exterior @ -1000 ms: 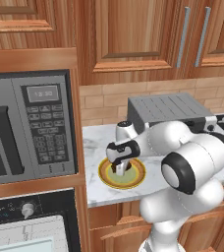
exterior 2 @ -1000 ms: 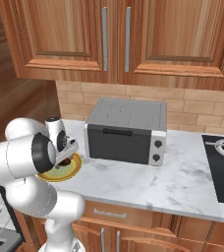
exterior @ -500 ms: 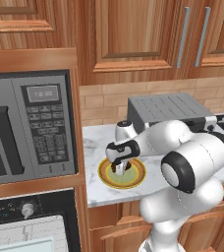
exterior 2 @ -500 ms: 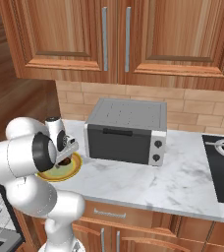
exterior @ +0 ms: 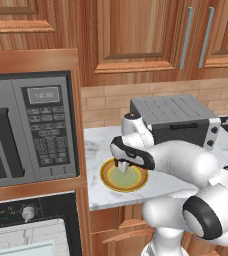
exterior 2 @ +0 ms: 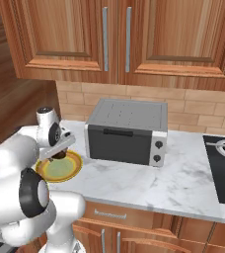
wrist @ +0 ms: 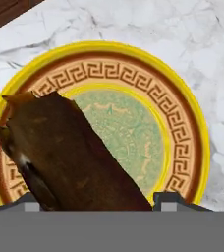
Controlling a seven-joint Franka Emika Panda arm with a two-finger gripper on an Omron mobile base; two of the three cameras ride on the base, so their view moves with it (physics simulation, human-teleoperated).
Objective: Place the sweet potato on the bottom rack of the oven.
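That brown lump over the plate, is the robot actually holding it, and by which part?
Yes. The end effector grips the sweet potato at its near end, above the plate. The far end sticks out free.

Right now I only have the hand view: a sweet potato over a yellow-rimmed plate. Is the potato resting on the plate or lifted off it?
Observer: In the right base view the sweet potato appears to hang in the jaws just above the plate, not resting on it.
Operator: Okay. Where is the oven from there?
Observer: The left base view shows the oven built in below the microwave, left of the counter and lower than the plate.
Operator: Is its door open?
Observer: It looks open. The door is folded down, with the silver knob above the pale window.
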